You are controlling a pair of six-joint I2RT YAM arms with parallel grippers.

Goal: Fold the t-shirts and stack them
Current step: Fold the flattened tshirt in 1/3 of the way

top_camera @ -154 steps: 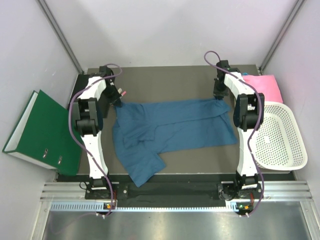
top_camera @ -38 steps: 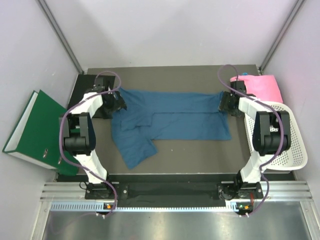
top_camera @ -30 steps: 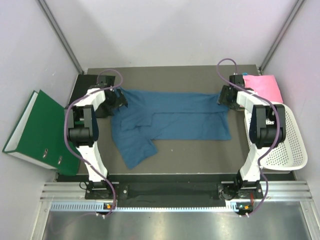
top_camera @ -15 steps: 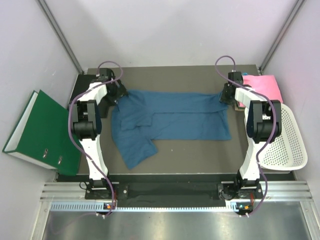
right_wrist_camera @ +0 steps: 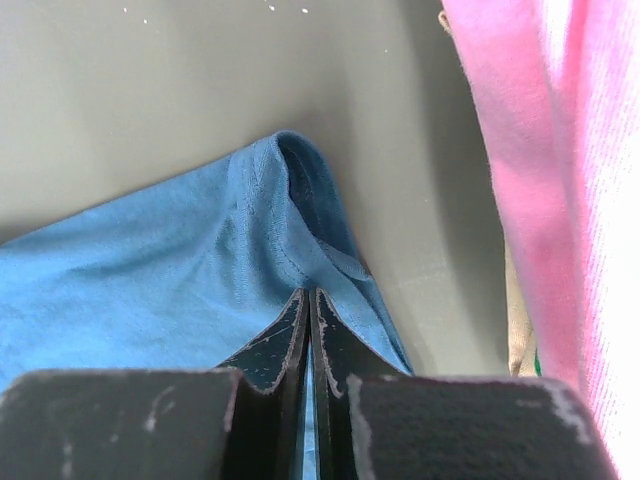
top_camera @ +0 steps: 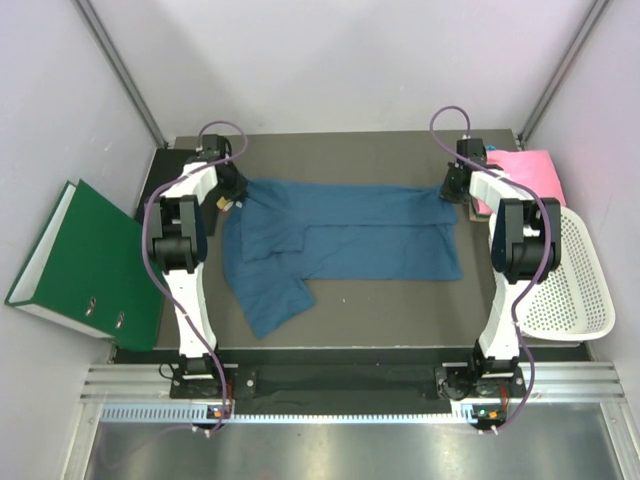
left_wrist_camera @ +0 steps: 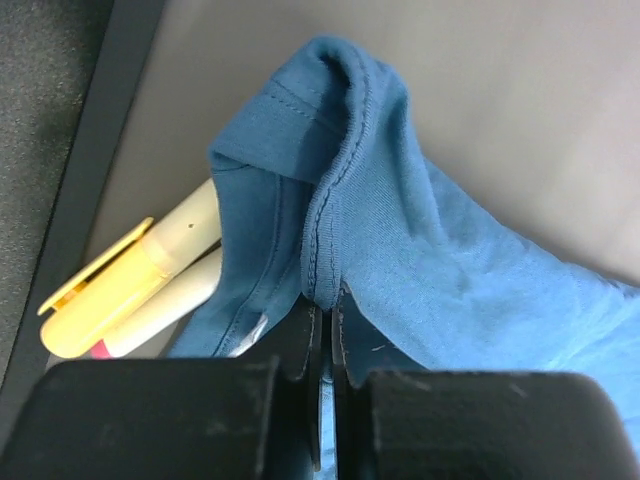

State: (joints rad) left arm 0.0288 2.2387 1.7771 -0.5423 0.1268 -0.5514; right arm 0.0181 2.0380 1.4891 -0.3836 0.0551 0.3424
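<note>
The dark teal-blue t-shirt (top_camera: 340,235) lies spread across the table, with one sleeve hanging toward the near left. My left gripper (top_camera: 233,195) is shut on its far-left corner; in the left wrist view the jaws (left_wrist_camera: 325,300) pinch a stitched hem fold of the shirt (left_wrist_camera: 400,230). At the far-right corner, my right gripper (top_camera: 450,192) is shut on the cloth, and the right wrist view shows the jaws (right_wrist_camera: 308,300) closed on a raised fold of the shirt (right_wrist_camera: 180,270). The pink t-shirt (top_camera: 525,175) (right_wrist_camera: 540,170) lies at the far right, close beside the right gripper.
A green binder (top_camera: 85,262) leans off the table's left side. The white mesh basket (top_camera: 560,275) sits at the right edge, just in front of the pink shirt. Yellow and cream markers (left_wrist_camera: 130,285) lie partly under the blue shirt's left corner, by a black mat (top_camera: 165,185).
Both grippers have gone from open to shut on the blue shirt's far corners. Both wrists shifted slightly toward the back of the table. The shirt lies as before.
</note>
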